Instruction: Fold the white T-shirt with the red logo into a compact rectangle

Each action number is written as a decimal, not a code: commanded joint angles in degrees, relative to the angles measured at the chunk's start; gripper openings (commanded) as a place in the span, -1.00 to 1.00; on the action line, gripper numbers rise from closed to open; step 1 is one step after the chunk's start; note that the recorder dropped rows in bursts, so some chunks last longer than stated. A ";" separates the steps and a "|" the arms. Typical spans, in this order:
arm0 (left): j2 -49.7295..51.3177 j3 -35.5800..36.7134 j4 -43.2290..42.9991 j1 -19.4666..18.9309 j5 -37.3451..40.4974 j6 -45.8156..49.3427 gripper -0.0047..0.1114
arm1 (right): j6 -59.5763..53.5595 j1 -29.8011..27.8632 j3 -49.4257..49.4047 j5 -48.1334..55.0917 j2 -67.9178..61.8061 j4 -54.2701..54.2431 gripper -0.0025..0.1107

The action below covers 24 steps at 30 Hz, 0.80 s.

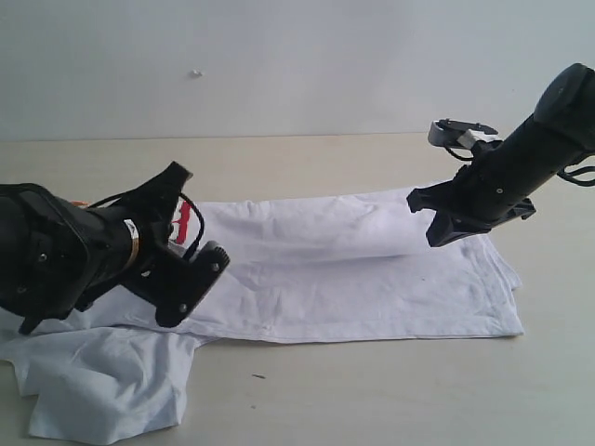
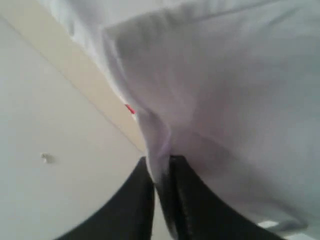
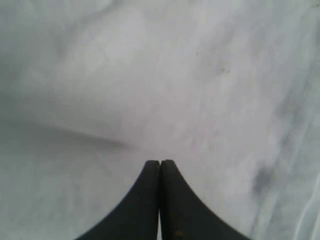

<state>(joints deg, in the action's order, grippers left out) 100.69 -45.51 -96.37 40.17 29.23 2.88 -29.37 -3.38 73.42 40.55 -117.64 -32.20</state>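
Note:
The white T-shirt (image 1: 353, 279) lies spread across the tan table (image 1: 372, 400), one sleeve crumpled at the front left (image 1: 93, 390). A bit of the red logo (image 1: 184, 223) peeks out beside my left gripper (image 1: 206, 260), which is slightly open around a fold of the shirt. In the left wrist view the cloth (image 2: 225, 90) runs down between the black fingers (image 2: 182, 200), with a red speck of logo (image 2: 129, 108) at the fold's edge. My right gripper (image 1: 439, 234) is shut at the shirt's far right edge, and its tips (image 3: 160, 162) hover above the cloth.
A pale wall (image 1: 279, 65) runs behind the table's far edge. Bare tabletop shows in front of the shirt and to its right (image 1: 548, 279). The left arm's black body (image 1: 56, 260) covers the shirt's left part.

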 commanded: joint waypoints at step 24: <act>-2.92 -8.31 29.87 -3.21 1.08 -29.43 -0.92 | -0.94 0.07 0.29 0.27 0.17 -0.42 -0.96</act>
<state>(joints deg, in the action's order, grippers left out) 100.02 -53.46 -79.76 37.79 33.21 -29.92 -29.59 -3.38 73.42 40.45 -117.64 -32.20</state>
